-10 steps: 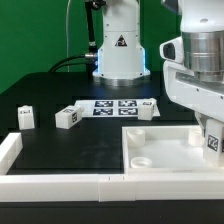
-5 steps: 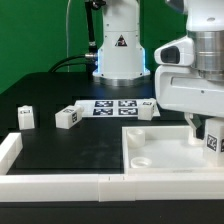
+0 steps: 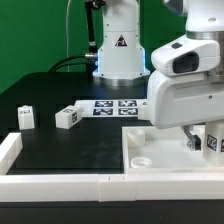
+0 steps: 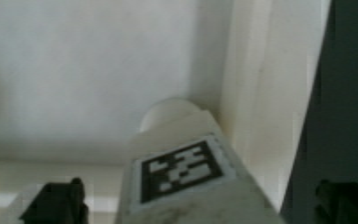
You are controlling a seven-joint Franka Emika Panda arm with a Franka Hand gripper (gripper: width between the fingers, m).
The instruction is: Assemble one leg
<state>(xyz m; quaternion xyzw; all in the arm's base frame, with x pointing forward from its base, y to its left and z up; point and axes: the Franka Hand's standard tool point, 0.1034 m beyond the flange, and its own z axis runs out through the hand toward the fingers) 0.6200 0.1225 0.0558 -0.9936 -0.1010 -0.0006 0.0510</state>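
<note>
- At the exterior view's far left, a spare leg (image 3: 25, 117) stands alone on the black worktop (image 3: 70, 150), untouched; a second loose leg (image 3: 67, 118) lies just beside the marker board (image 3: 112, 106).
- Mid-frame, a third leg (image 3: 146, 110) rests at the marker board's far end, near the back rim of the square panel (image 3: 150, 150).
- The panel lies flat at the exterior view's right; the round corner socket (image 3: 141, 159) nearest the camera is open and empty, so no leg is seated there.
- Farther right, my arm's bulky white housing hangs low over the panel and hides its back right part. My tool (image 3: 205, 141) is down at the panel's right side, with a tagged white piece showing beside it.
- In the wrist view, the leg (image 4: 190, 160) I am after lies between my two dark fingertips (image 4: 57, 200), its tag facing the camera, against pale panel surface. The jaws stand wide, either side of it, apparently not touching.
- My reading: the task is well along. The leg already stands in the panel's right corner socket, and the jaws have opened after a twist; gripping it again and screwing it home remain.
</note>
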